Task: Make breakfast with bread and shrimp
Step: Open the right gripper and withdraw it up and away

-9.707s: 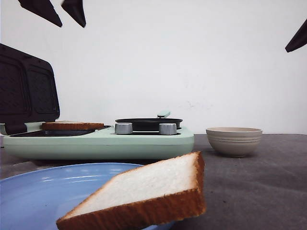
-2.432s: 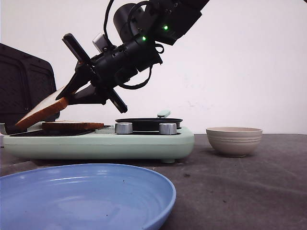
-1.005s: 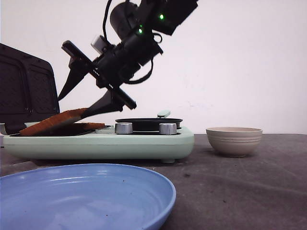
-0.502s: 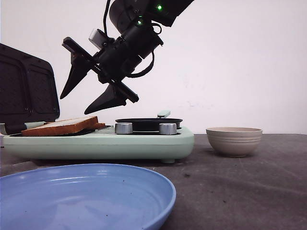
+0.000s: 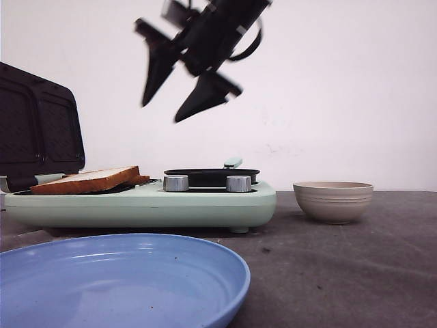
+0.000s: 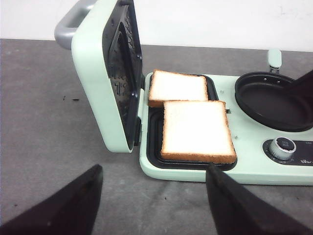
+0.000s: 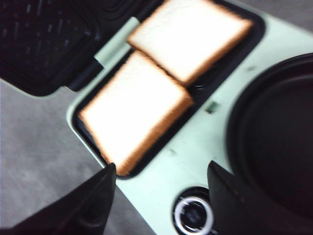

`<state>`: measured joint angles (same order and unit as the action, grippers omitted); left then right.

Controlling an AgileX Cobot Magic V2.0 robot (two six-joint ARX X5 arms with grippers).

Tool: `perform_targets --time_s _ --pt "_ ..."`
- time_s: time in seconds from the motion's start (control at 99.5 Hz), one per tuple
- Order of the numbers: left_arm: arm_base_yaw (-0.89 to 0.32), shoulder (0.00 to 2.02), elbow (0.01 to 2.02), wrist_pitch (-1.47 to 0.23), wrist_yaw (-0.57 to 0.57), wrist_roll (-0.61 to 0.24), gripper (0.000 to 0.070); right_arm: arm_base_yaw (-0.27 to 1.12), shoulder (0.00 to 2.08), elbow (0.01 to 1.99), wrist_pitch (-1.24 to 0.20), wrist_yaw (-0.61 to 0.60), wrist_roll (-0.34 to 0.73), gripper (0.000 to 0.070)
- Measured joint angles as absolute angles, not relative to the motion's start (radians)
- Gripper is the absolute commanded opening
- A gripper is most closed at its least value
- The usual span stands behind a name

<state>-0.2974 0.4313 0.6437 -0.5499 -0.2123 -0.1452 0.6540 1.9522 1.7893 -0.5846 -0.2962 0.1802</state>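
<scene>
1. Your right pincer (image 5: 160,113) hangs high over the sandwich maker (image 5: 136,205), jaws apart and holding nothing. Your left pincer (image 6: 151,210) is also spread and empty, off the maker's lid (image 6: 105,73) side.
2. The bread is in place: two slices in the maker's dark tray. The near slice (image 6: 198,129) lies tilted with one edge on the far slice (image 6: 177,85), and neither pincer touches them.
3. You can't see any shrimp. The likely source is the beige bowl (image 5: 333,201), but this low view hides its inside.
4. The bowl stands on the counter (image 5: 355,273) beyond the maker's right end, well apart from the right pincer, lower and further to your right. The right arm is the nearer one, so use it for the reach.
5. The count is two slices, one bowl, one blue plate (image 5: 123,280), one black pan (image 5: 212,174) and no shrimp in view.
</scene>
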Motion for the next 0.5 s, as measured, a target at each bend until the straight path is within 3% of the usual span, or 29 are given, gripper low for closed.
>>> perform_targets --time_s 0.221,0.502 --pt "-0.297 0.431 0.644 -0.550 -0.212 -0.145 0.0353 0.660 1.895 1.790 -0.641 -0.282 0.030 0.0358" --pt "-0.297 0.431 0.644 -0.550 -0.212 -0.145 0.0353 0.605 1.820 1.790 -0.667 -0.263 -0.027 0.0358"
